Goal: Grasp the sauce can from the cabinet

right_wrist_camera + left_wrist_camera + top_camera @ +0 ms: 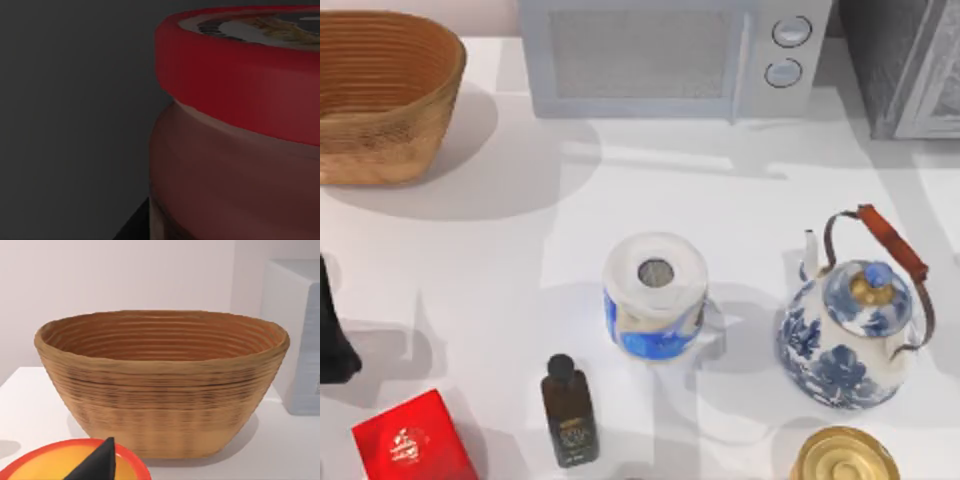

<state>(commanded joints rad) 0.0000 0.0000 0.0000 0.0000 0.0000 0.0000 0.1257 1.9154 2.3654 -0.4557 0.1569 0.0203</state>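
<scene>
Sauce can [235,130] close before our right wrist camera, in dim surroundings.

It stands upright against a dark grey wall, red rim uppermost. The cabinet [905,65] sits at the worktop's [620,200] far right corner, beside the white microwave [665,55]. Our left arm [332,330] rests at the left edge, facing the woven basket [160,385]; whether either hand is wide or narrow, we cannot tell.

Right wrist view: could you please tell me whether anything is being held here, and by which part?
It cannot be told: the sauce can stands close before the camera in a dim space, but no grip on it is visible.
</scene>
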